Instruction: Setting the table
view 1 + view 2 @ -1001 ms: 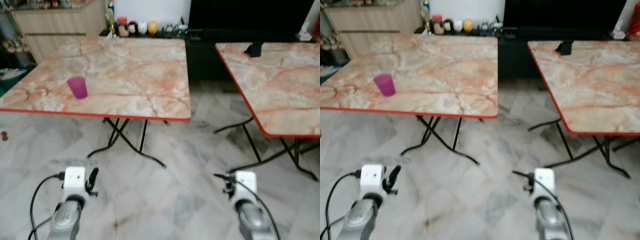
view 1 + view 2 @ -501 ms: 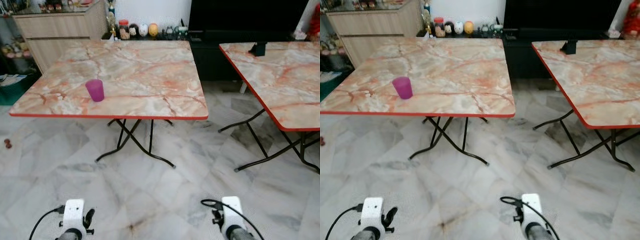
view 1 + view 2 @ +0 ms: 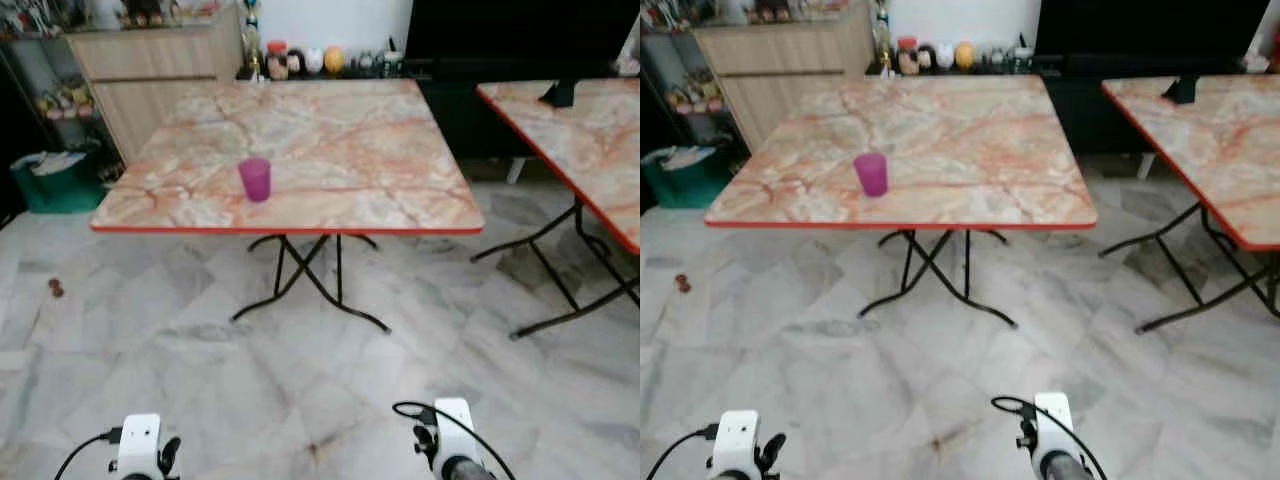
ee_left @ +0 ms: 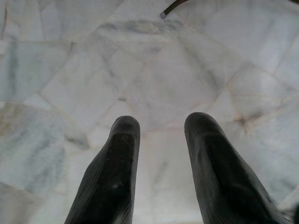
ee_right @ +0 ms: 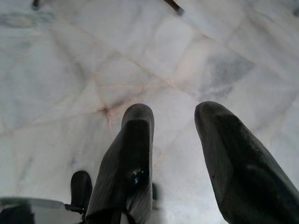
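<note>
One purple cup point(image 3: 255, 179) stood upright on the marble-topped folding table point(image 3: 330, 150), near its front edge, well ahead of both pincers and nearer the left one's side than the right's. That was all the table carried, so the setting looked barely begun: one cup placed, and no plates or cutlery anywhere to be seen. A second marble table point(image 3: 590, 140) lay ahead and off beyond the right pincer, with only a small dark object point(image 3: 560, 93) at its far end, too small to identify. The left gripper point(image 4: 159, 154) hung low over the pale marble floor point(image 3: 300, 380), fingers point(image 4: 114, 172) spread apart and holding nothing. The right gripper point(image 5: 180, 154) hung likewise, parted and empty. Judging from that, the robot had yet to fetch anything more.
</note>
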Robot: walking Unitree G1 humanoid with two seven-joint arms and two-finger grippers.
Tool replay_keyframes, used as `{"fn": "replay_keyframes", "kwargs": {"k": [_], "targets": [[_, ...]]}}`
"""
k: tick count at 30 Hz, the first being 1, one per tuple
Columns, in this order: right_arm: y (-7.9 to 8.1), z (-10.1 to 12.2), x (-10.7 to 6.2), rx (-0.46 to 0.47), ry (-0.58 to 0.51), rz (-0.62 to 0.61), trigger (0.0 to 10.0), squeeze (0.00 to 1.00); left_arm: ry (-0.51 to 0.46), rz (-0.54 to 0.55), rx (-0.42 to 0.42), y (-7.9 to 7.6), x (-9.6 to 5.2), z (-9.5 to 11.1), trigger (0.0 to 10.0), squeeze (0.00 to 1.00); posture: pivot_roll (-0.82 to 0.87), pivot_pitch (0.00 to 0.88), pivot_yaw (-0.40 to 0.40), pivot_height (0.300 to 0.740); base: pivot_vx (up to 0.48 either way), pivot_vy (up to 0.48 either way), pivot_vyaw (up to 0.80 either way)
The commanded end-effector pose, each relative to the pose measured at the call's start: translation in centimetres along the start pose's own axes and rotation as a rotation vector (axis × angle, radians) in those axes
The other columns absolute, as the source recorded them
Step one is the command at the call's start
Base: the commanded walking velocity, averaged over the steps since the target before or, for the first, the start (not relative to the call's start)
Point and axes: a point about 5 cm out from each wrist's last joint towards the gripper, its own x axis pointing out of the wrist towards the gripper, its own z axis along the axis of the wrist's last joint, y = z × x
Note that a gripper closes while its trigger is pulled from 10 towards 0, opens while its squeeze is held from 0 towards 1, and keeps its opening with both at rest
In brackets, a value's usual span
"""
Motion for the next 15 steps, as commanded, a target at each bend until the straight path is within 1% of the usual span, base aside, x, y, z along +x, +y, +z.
{"fn": "replay_keyframes", "kwargs": {"k": [1, 5, 15], "targets": [[-0.4, -0.7, -0.2, 0.009, 0.019, -0.019, 10.0, 0.00, 0.035, -0.001, 0.010, -0.1, -0.2, -0.8, 10.0, 0.00, -0.04, 0.000, 0.051, 0.740, 0.000, 0.390, 0.00], [-0.4, -1.0, -0.3, 0.020, 0.026, -0.019, 10.0, 0.00, 0.063, 0.005, 0.007, 0.1, -0.5, -1.5, 10.0, 0.00, -0.04, 0.000, 0.049, 0.740, 0.000, 0.391, 0.00], [-0.1, -0.9, -0.3, 0.028, 0.024, -0.013, 10.0, 0.00, 0.123, 0.012, 0.000, -0.2, -1.0, -2.9, 10.0, 0.00, -0.04, 0.000, 0.041, 0.740, 0.000, 0.390, 0.00]]}}
